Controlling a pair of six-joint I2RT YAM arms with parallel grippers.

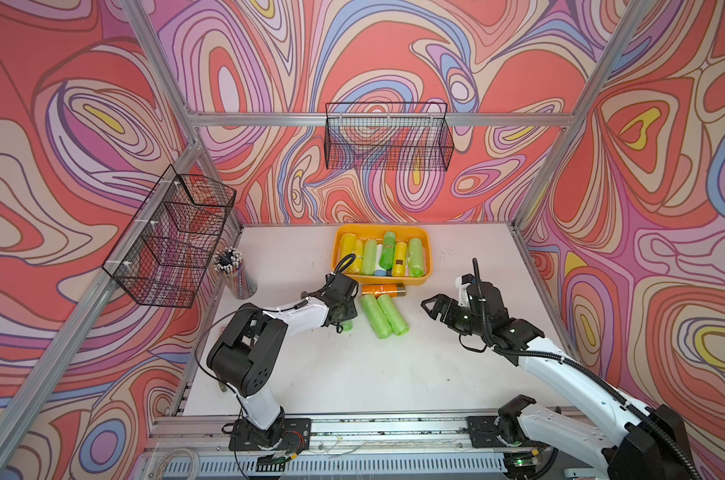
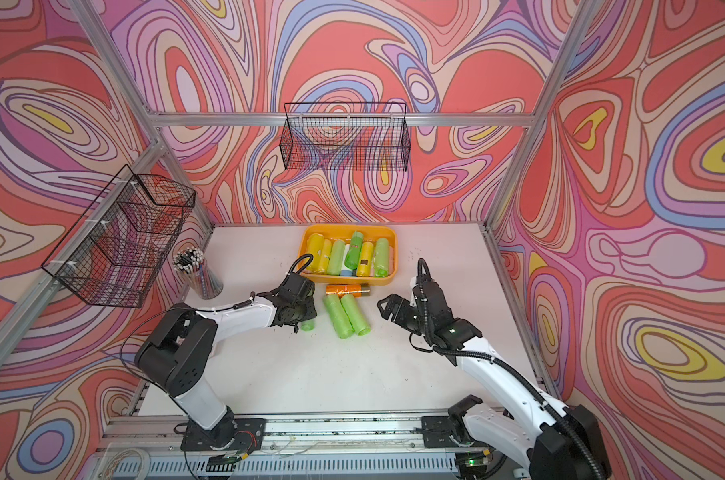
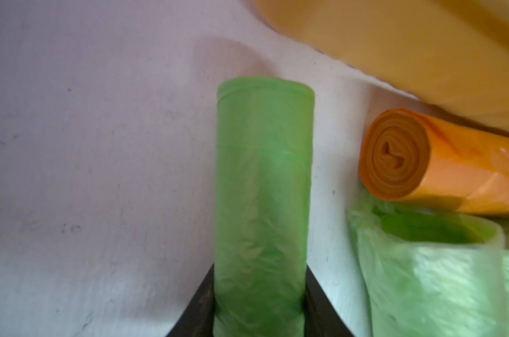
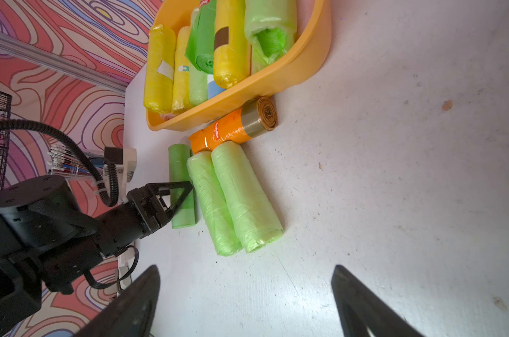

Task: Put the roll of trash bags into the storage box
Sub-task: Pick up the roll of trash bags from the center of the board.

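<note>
Roll of trash bags point(image 3: 262, 189): a green tube of thin, crinkly plastic with round ends. It lies flat on the white, scuffed counter point(image 1: 352, 374). It sits outside the storage box point(image 1: 379, 281), just on the near side of it, by the box's left corner.

The box is smooth orange-yellow plastic with round corners and a rim that leans out. Yellow and green rolls lie side by side in it (one darker green roll rests on top of the others).

Just right of the green roll lie two paler green rolls point(image 1: 383, 316), touching each other. An orange roll point(image 1: 379, 289) lies along the box's near wall. Left of the green roll the counter is bare. A cup of pencils point(image 1: 234, 270) stands farther off to the left.

The left end effector point(image 4: 183, 192) has the green roll between its two black fingers point(image 3: 200, 306). One finger sits tight against each side, toward the roll's near end.

The right end effector point(image 1: 431, 306) has its fingers spread wide with nothing between them. It hangs over bare counter on the right, well apart from the roll.
</note>
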